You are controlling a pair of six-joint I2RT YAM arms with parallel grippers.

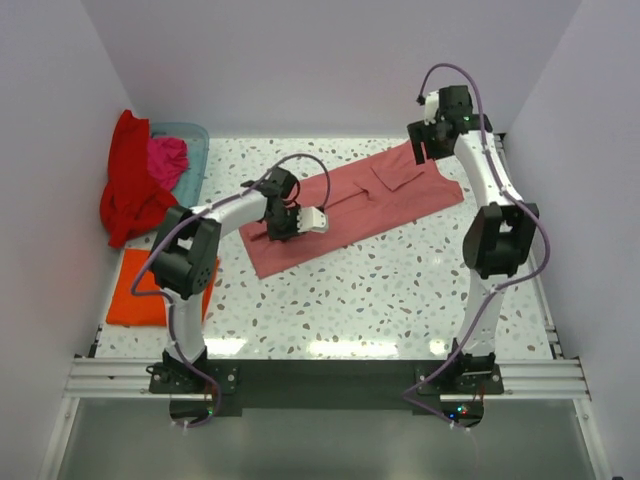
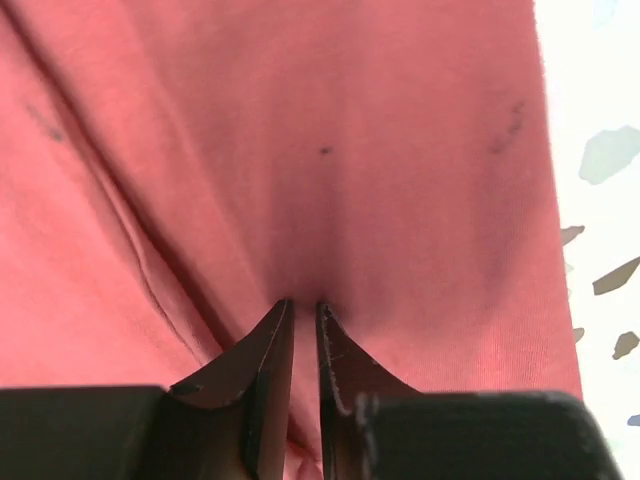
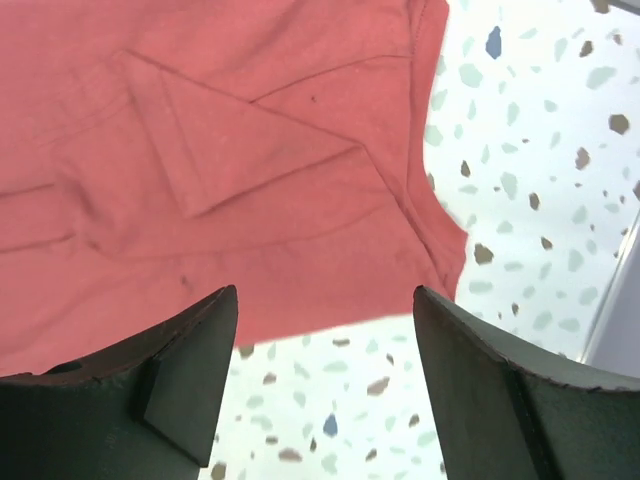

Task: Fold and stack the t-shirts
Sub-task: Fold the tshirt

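Nearest us, on the left, the folded orange t-shirt (image 1: pixel 128 295) is lying as the start of a stack. Beyond it, the left gripper (image 2: pixel 303 305) is pressing its fingers almost together on the near end of the rose-pink t-shirt (image 1: pixel 350 205), probably nipping a pucker to lift it, though we are not seeing this clearly. The shirt is stretching diagonally as a long folded strip. The right gripper (image 3: pixel 325 292) is hovering spread wide over the far end. Farther left, red (image 1: pixel 125 190) and magenta (image 1: pixel 167 157) t-shirts are spilling from the blue basket (image 1: pixel 195 135). The speckled terrazzo table (image 1: pixel 400 290) and white walls (image 1: pixel 330 60) are enclosing everything.
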